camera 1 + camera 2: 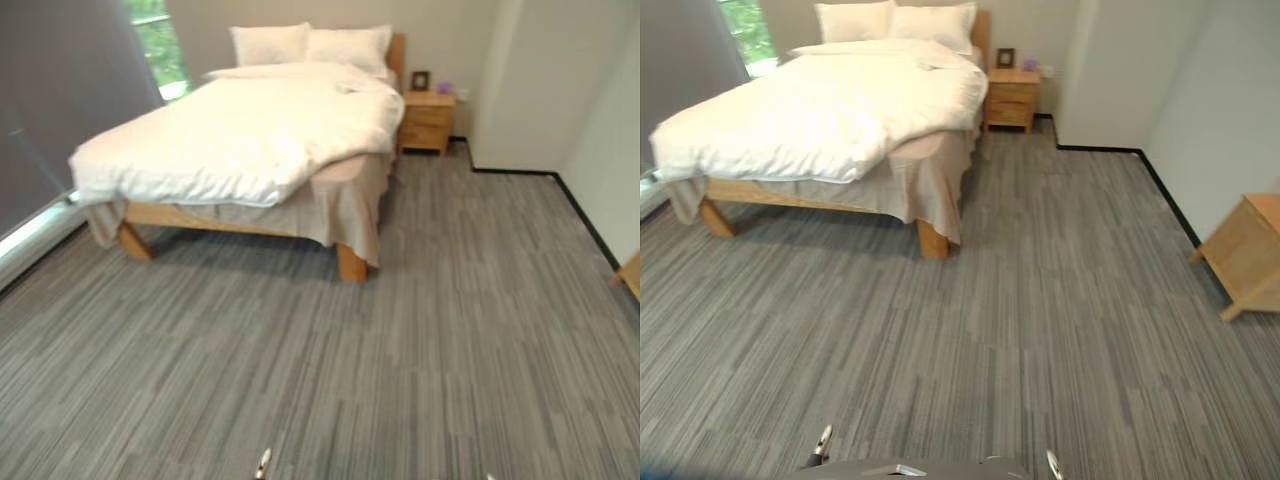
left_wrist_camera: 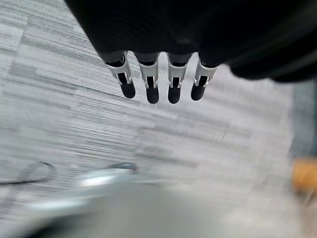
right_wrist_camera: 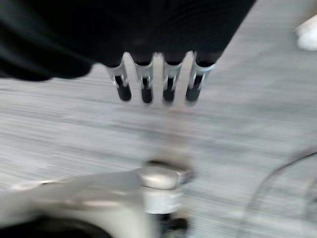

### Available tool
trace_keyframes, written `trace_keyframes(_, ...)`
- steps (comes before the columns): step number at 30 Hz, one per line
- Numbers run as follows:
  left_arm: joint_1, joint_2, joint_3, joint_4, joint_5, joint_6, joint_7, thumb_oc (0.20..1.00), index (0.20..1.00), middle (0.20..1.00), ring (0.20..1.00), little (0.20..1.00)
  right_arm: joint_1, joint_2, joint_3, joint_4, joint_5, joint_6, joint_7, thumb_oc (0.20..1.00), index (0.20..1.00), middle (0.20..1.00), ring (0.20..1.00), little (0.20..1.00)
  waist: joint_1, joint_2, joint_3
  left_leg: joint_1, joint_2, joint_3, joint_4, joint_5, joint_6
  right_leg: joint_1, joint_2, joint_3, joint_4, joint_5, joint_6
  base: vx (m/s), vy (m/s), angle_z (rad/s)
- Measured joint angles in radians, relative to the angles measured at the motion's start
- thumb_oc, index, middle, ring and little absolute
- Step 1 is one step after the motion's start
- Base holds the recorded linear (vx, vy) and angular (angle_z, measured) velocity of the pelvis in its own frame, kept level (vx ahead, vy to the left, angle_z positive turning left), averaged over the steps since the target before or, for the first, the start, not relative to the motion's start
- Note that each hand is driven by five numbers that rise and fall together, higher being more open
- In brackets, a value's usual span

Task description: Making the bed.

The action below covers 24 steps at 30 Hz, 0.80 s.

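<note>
We stand well back from the bed [image 1: 250,140], which lies far left with its duvet [image 1: 240,130] skewed and hanging off the near corner. Our left hand [image 2: 158,84] and right hand [image 3: 156,84] hang over the floor [image 1: 400,350], fingers straight, holding nothing. No writing is legible.

duvet [image 1: 250,130] on bed [image 1: 338,205], nightstand [image 1: 428,121] right

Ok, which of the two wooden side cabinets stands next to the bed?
The nightstand at the bed's head, carrying a small picture frame. The other cabinet stands apart by the right-hand wall.
</note>
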State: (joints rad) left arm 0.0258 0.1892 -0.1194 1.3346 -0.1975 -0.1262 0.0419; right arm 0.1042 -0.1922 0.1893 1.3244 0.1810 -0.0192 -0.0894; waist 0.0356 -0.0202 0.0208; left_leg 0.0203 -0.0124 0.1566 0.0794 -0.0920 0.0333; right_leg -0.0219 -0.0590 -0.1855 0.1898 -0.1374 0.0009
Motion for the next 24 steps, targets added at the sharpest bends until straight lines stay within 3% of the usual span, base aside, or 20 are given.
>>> trace_keyframes(4, -0.006, -0.001, -0.01, 0.044, 0.016, 0.001, 0.004, 1.0, 1.0, 1.0, 1.0, 1.0, -0.097, -0.006, 0.009, -0.037, 0.056, -0.052, -0.014, 1.0, 1.0, 1.0, 1.0, 1.0, 0.0, 0.001, -0.006, 0.021, 0.001, 0.003, -0.045, 0.02, -0.001, 0.025, 0.001, -0.019, -0.053, 0.026, 0.005, 0.01, 0.006, 0.0)
trace_keyframes(6, 0.0, 0.011, -0.011, 0.027, 0.017, 0.001, 0.016, 1.0, 1.0, 1.0, 1.0, 1.0, -0.128, -0.006, -0.011, -0.074, 0.107, -0.064, -0.013, 1.0, 1.0, 1.0, 1.0, 1.0, 0.024, -0.015, -0.008, 0.031, 0.0, -0.002, -0.064, 0.029, -0.001, 0.04, 0.002, -0.032, -0.076, 0.032, 0.004, 0.04, 0.02, 0.1)
trace_keyframes(8, 0.001, 0.013, -0.037, -0.018, 0.021, 0.003, 0.025, 1.0, 1.0, 1.0, 1.0, 1.0, -0.133, -0.009, -0.055, -0.096, 0.189, -0.07, -0.012, 1.0, 1.0, 1.0, 1.0, 1.0, 0.032, -0.012, -0.009, 0.038, -0.002, -0.006, -0.075, 0.034, 0.005, 0.052, 0.003, -0.037, -0.093, 0.037, 0.005, 0.01, 0.018, 0.07)
trace_keyframes(11, -0.017, 0.034, -0.039, -0.143, 0.019, -0.021, 0.032, 1.0, 1.0, 1.0, 1.0, 1.0, -0.128, -0.032, -0.066, -0.195, 0.273, -0.096, 0.008, 1.0, 1.0, 1.0, 1.0, 1.0, 0.03, -0.002, 0.002, 0.043, -0.003, -0.007, -0.082, 0.045, 0.009, 0.066, 0.006, -0.043, -0.124, 0.06, 0.008, 0.01, 0.016, 0.02)
trace_keyframes(13, 0.016, 0.101, -0.064, -0.42, 0.018, 0.004, 0.03, 1.0, 1.0, 1.0, 1.0, 1.0, -0.037, -0.091, -0.069, -0.533, 0.299, -0.056, 0.01, 1.0, 1.0, 1.0, 1.0, 1.0, 0.022, 0.018, 0.029, 0.056, -0.006, -0.008, -0.098, 0.048, 0.01, 0.082, 0.009, -0.043, -0.147, 0.071, 0.01, 0.01, 0.019, -0.01)
trace_keyframes(14, 0.027, 0.165, -0.1, -0.582, 0.018, -0.01, 0.034, 1.0, 1.0, 1.0, 1.0, 1.0, -0.002, -0.133, -0.062, -0.677, 0.299, -0.086, 0.011, 1.0, 1.0, 1.0, 1.0, 1.0, 0.021, 0.026, 0.045, 0.062, -0.006, -0.006, -0.113, 0.058, 0.01, 0.084, 0.01, -0.041, -0.155, 0.079, 0.011, 0.02, 0.033, -0.02)
trace_keyframes(15, 0.011, 0.196, -0.076, -0.629, 0.02, -0.056, 0.035, 1.0, 1.0, 1.0, 1.0, 1.0, -0.017, -0.153, -0.072, -0.711, 0.293, -0.124, 0.012, 1.0, 1.0, 1.0, 1.0, 1.0, 0.018, 0.036, 0.047, 0.07, -0.006, -0.006, -0.123, 0.066, 0.011, 0.094, 0.012, -0.042, -0.166, 0.09, 0.017, 0.04, 0.043, -0.06)
trace_keyframes(16, -0.008, 0.223, -0.05, -0.714, 0.019, -0.059, 0.041, 1.0, 1.0, 1.0, 1.0, 1.0, -0.021, -0.197, -0.07, -0.794, 0.286, -0.113, 0.006, 1.0, 1.0, 1.0, 1.0, 1.0, 0.01, 0.027, 0.053, 0.075, -0.008, -0.004, -0.132, 0.065, 0.01, 0.105, 0.015, -0.04, -0.192, 0.1, 0.017, 0.0, 0.0, 0.0)
trace_keyframes(19, -0.039, 0.219, 0.007, -0.779, 0.002, -0.104, 0.061, 1.0, 1.0, 1.0, 1.0, 1.0, -0.051, -0.209, -0.094, -0.821, 0.251, -0.147, 0.005, 1.0, 1.0, 1.0, 1.0, 1.0, 0.003, 0.032, 0.052, 0.091, -0.009, 0.001, -0.148, 0.066, 0.01, 0.127, 0.018, -0.033, -0.229, 0.108, 0.024, 0.03, 0.031, -0.07)
trace_keyframes(24, -0.017, 0.193, -0.032, -0.811, -0.005, -0.104, 0.065, 1.0, 1.0, 1.0, 1.0, 1.0, -0.027, -0.155, -0.091, -0.848, 0.211, -0.15, 0.006, 1.0, 1.0, 1.0, 1.0, 1.0, -0.004, 0.011, 0.069, 0.085, -0.01, 0.022, -0.17, 0.072, 0.007, 0.129, 0.026, -0.015, -0.288, 0.137, 0.027, 0.06, 0.054, -0.12)
